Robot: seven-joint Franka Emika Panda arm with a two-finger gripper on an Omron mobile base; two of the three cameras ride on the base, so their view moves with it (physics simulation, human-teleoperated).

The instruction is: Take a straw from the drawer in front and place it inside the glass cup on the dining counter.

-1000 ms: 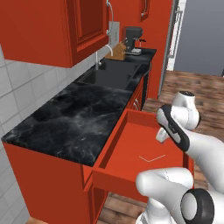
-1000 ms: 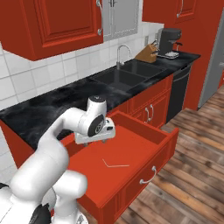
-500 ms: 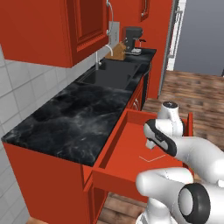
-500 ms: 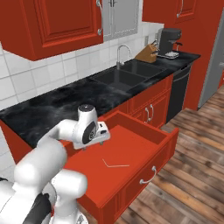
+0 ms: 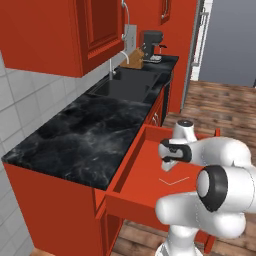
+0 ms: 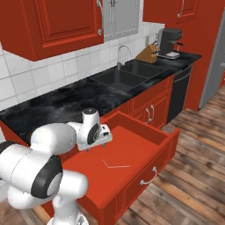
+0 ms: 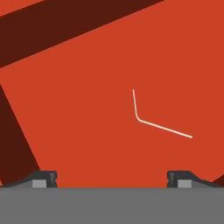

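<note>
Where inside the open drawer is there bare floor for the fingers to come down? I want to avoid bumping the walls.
The drawer floor is bare all around the straw, widest between it and the back wall. Open fingers hang above it. Tightest near the front wall.

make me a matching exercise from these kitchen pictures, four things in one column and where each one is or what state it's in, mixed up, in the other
Things:
1. straw
2. drawer
3. gripper
4. coffee machine

Places or states:
A. pulled out from the red cabinetry
B. at the far end of the black counter, beside the knife block
C. lying flat on the red drawer floor
D. open, above the drawer floor, holding nothing

Pairs: 1-C, 2-A, 3-D, 4-B
</note>
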